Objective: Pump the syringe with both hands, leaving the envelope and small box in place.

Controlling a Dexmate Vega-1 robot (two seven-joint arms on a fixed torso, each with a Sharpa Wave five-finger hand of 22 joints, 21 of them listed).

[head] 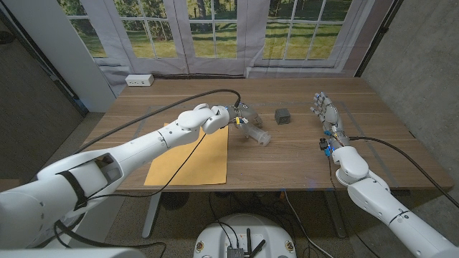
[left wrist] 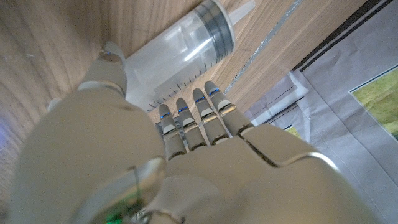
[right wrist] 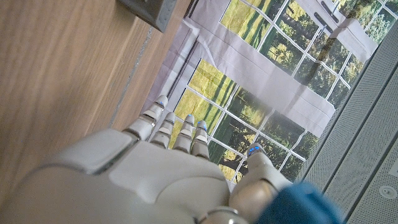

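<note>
A clear syringe with a black plunger seal lies slanted at the table's middle, just right of the yellow envelope. My left hand reaches over the envelope's far corner and opens at the syringe's near end. In the left wrist view the barrel runs between the thumb and the curled fingers. The small dark box stands right of the syringe, and its corner shows in the right wrist view. My right hand stands apart at the right, fingers stretched, holding nothing.
A white power strip lies at the table's far left edge. A black cable arcs over my left arm towards the hand. Windows and curtains stand behind the table. Bare wood stretches between the small box and my right hand.
</note>
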